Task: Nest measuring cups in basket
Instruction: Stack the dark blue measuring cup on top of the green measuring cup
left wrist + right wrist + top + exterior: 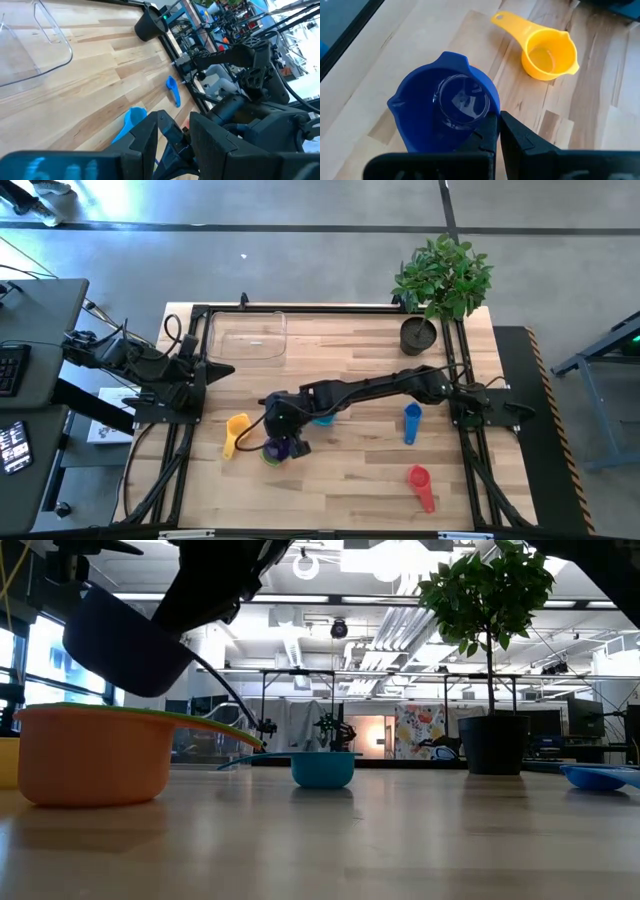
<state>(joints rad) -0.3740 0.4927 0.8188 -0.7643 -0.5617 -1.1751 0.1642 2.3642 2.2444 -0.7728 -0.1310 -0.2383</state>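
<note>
Bare table (340, 470) lies between scattered cups; the right arm (370, 390) spans mid-table.

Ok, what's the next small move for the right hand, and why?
Probably ease straight down: the right hand is shut on the dark blue cup, which hangs tilted just above the orange cup; the left hand waits beside the basket.

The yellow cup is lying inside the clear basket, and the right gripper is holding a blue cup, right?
Not quite. The yellow cup lies on the wooden table, away from the clear basket, as the high view shows. The rest holds: the right gripper is shut on the dark blue cup, seen in the right wrist view.
</note>
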